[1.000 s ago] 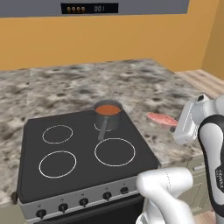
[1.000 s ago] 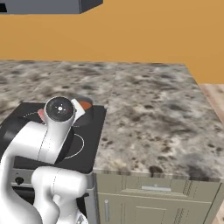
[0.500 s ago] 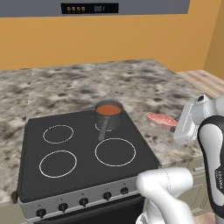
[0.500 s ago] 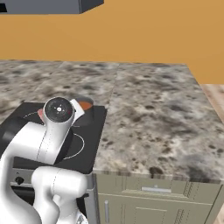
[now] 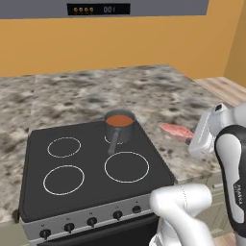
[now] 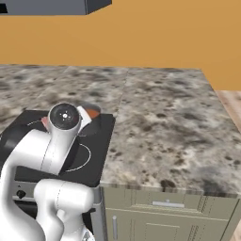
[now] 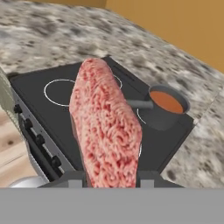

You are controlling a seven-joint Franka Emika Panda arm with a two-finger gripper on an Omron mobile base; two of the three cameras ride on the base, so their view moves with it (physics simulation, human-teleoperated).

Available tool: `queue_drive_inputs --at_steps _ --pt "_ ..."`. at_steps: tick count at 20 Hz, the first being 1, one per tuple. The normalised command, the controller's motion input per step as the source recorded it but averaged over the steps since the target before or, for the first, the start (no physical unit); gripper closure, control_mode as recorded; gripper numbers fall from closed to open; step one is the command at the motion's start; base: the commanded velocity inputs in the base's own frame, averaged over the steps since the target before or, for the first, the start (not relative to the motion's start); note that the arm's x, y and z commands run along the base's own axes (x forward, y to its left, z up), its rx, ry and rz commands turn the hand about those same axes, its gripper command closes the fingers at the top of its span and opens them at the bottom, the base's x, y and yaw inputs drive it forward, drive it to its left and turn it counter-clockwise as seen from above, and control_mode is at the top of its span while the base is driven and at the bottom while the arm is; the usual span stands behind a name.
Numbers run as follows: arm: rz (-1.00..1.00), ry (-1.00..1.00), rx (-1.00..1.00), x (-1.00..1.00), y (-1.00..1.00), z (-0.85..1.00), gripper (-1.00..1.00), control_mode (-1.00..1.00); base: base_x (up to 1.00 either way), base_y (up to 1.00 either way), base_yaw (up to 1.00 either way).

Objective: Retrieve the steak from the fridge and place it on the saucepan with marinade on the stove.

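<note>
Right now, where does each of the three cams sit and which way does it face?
Left base view: behind the arm on its left, looking forward and down at the stove and saucepan; white arm at lower right, steak held out beside it.
Right base view: behind on the right, facing the counter and the stove's right edge; arm at lower left.
Hand view: on the hand, looking along the steak clamped in the jaws, down at the stove; finger tips at bottom.
Shared: stove, saucepan, counter.
</note>
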Motion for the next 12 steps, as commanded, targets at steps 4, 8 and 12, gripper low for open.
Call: queue_drive_inputs --at_steps 4,8,12 --pt "0.00 0.07 0.00 0.67 0.01 -0.04 1.00 -1.00 0.00 0.00 0.00" --pt "0.00 0.04 0.00 0.57 0.00 0.00 1.00 -1.00 0.00 0.00 0.00" --pt "0.00 0.00 0.00 0.26 0.00 -0.04 1.00 -1.00 0.00 0.00 0.00"
